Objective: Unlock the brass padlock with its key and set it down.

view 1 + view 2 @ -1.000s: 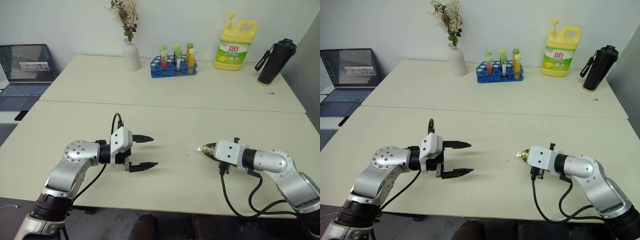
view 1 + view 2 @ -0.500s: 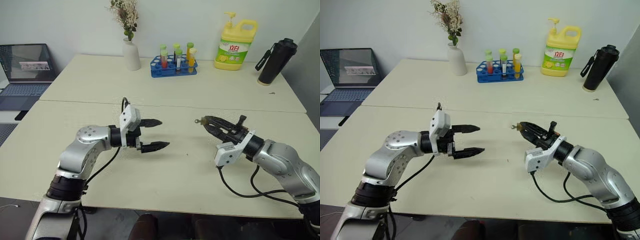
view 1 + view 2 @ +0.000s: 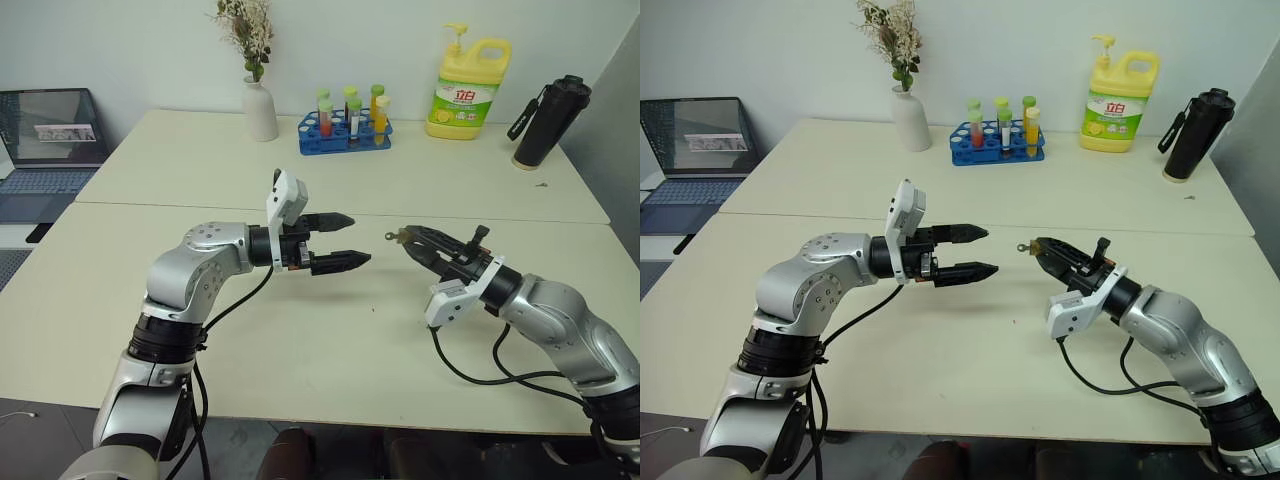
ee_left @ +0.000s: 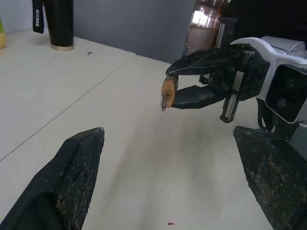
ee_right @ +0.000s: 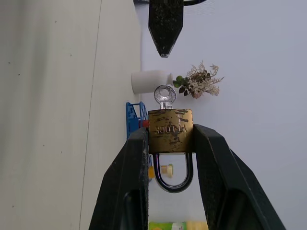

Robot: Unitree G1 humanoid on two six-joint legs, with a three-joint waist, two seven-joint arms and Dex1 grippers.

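Counting your pieces: one small golden-brass rectangular padlock with a silvery shackle, and one thin silvery key seated in it. You have a pale cream counter under both arms, against a white wall. Your right gripper pinches the padlock's body between its jaws, above the counter. Your left gripper faces it nearby, jaws spread wide and empty.
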